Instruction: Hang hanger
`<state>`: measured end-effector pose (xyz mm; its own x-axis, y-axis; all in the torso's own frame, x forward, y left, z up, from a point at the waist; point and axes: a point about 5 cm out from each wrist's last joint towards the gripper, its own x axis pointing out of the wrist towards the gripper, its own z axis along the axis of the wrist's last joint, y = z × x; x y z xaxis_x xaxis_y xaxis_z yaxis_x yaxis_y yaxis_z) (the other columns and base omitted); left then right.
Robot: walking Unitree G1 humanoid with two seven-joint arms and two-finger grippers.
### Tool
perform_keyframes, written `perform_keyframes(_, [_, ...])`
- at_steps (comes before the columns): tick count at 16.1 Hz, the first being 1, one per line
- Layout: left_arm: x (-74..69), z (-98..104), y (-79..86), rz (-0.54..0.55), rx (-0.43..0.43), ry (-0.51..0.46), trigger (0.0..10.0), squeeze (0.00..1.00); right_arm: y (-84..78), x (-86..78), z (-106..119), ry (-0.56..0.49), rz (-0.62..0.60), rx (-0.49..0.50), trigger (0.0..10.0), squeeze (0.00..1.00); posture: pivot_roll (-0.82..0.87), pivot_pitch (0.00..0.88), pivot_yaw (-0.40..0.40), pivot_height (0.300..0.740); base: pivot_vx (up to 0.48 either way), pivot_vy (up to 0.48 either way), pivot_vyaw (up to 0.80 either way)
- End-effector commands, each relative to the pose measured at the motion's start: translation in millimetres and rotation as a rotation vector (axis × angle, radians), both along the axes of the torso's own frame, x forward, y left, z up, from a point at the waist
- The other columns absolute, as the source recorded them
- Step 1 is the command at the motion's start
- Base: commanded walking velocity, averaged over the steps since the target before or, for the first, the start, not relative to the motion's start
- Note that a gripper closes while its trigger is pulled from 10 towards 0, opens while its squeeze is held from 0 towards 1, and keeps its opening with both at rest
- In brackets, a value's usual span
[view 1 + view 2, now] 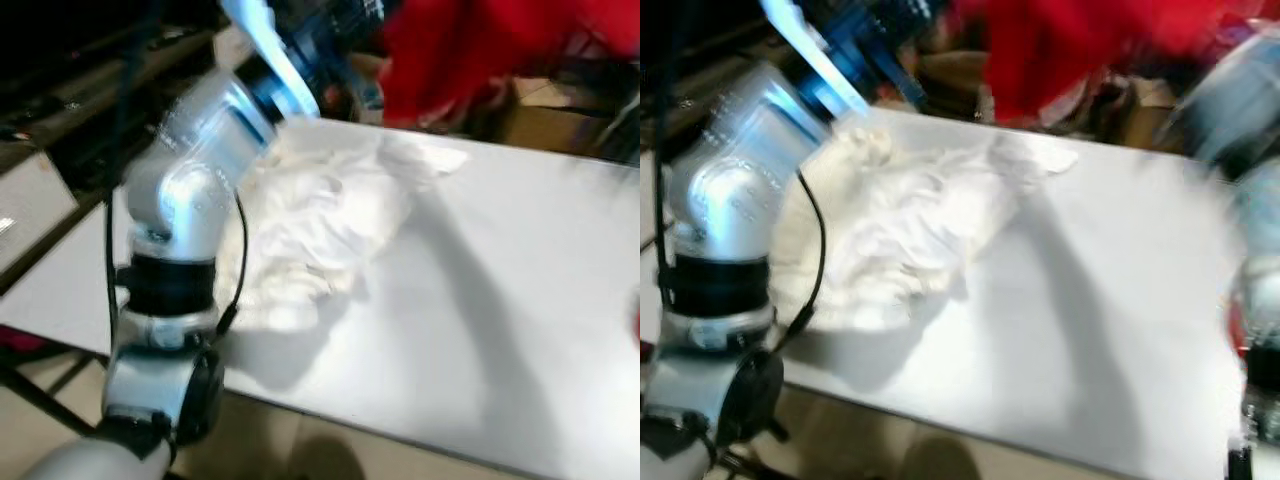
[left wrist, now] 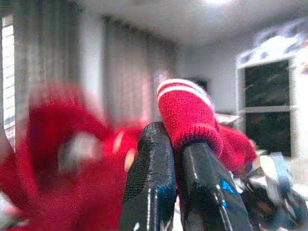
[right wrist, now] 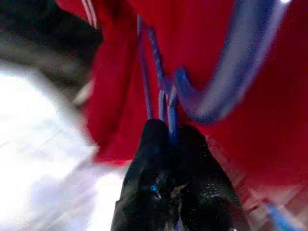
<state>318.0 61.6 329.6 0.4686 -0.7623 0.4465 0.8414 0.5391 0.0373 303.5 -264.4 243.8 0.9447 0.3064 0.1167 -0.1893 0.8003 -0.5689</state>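
The right wrist view shows the right end effector (image 3: 169, 137) pinching a thin blue hanger (image 3: 163, 103) against a red knit sweater (image 3: 250, 86), whose ribbed striped cuff the left end effector (image 2: 178, 144) clamps, above a white tabletop (image 1: 500, 330) carrying crumpled white cloth (image 1: 310, 230).

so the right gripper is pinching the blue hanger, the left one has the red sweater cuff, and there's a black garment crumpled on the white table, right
Nearly. The garment crumpled on the white table is white, not black; the left eye view shows it. The rest holds: the right gripper is shut on the blue hanger, and the left gripper is shut on the red sweater cuff.
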Motion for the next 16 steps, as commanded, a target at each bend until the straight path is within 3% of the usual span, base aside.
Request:
perform_keyframes(1, [8.7,-26.5,-3.1,0.067,0.061,0.079,10.0,0.0,10.4,-5.4,-30.7,0.136,0.057,-0.05,10.0,0.0,0.07,0.0,-0.02,0.74,0.0,0.0,0.0])
perform_keyframes(2, [13.0,-47.4,-7.7,0.108,0.132,0.118,10.0,0.0,12.5,-16.1,-53.6,0.221,0.09,-0.073,10.0,0.0,0.07,0.0,-0.015,0.74,0.0,0.0,0.0])
perform_keyframes(3, [20.0,-87.2,-10.9,0.19,0.238,0.196,10.0,0.0,15.9,-37.1,-82.7,0.35,0.137,-0.066,10.0,0.0,0.06,0.0,-0.006,0.74,0.0,0.0,0.0])
perform_keyframes(4, [22.1,-101.2,-10.8,0.22,0.265,0.229,10.0,0.0,17.4,-44.6,-89.7,0.385,0.156,-0.063,10.0,0.0,0.06,0.0,-0.001,0.74,0.0,0.0,0.0])
perform_keyframes(5, [28.6,-127.1,-6.5,0.33,0.352,0.264,10.0,0.0,18.0,-62.1,-99.7,0.453,0.19,-0.066,10.0,0.0,0.06,0.0,0.003,0.74,0.0,0.0,0.0])
perform_keyframes(9, [42.4,-118.4,-2.0,0.403,0.334,0.23,10.0,0.0,14.9,-76.5,-94.1,0.504,0.226,-0.069,10.0,0.0,0.05,0.0,0.016,0.74,0.0,0.0,0.0])
perform_keyframes(12, [64.9,-88.4,8.4,0.536,0.218,0.195,10.0,0.0,14.0,-84.4,-83.9,0.562,0.294,-0.123,10.0,0.0,0.05,0.0,0.014,0.74,0.0,0.0,0.0])
perform_keyframes(14, [72.1,-92.8,16.8,0.585,0.279,0.182,10.0,0.0,12.3,-89.3,-67.2,0.578,0.345,-0.127,10.0,0.0,0.05,0.0,0.013,0.74,0.0,0.0,0.0])
perform_keyframes(15, [71.0,-112.5,20.7,0.588,0.382,0.183,10.0,0.0,11.7,-90.7,-50.8,0.539,0.377,-0.064,10.0,0.0,0.05,0.0,0.013,0.74,0.0,0.0,0.0])
perform_keyframes(16, [70.4,-117.5,21.6,0.586,0.406,0.185,10.0,0.0,11.5,-91.1,-46.8,0.528,0.384,-0.048,10.0,0.0,0.05,0.0,0.013,0.74,0.0,0.0,0.0])
